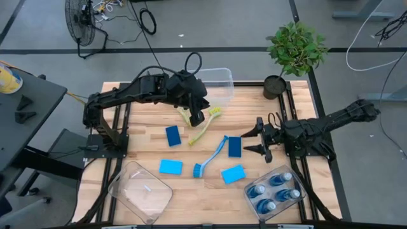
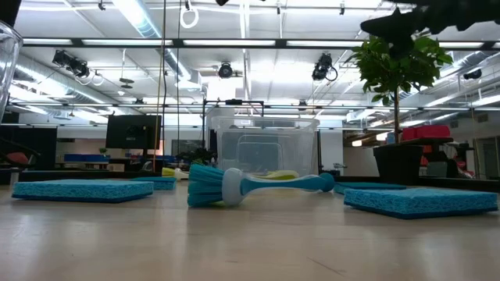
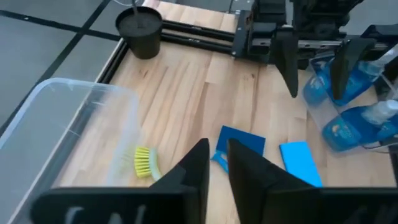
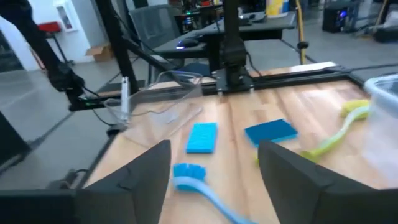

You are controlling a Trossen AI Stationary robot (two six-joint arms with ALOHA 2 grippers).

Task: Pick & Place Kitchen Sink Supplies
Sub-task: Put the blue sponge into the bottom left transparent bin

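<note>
A: What surrounds the left pincer?

B: Largest first: the wooden counter under it, then the clear bin just behind it. One yellow-green dish brush lies right beside it, another partly under it; whether it touches either I cannot tell. Its fingers stand narrow, nearly together.

A: And the right pincer?

B: Spread wide, empty, above the counter. The potted plant stands well behind it. A bin of four blue soap bottles sits near it, toward the front edge. Just ahead lie a dark blue sponge and the blue dish brush; a light blue sponge is near.

A: Further off?

B: An empty clear bin, a light sponge and a dark sponge.
</note>
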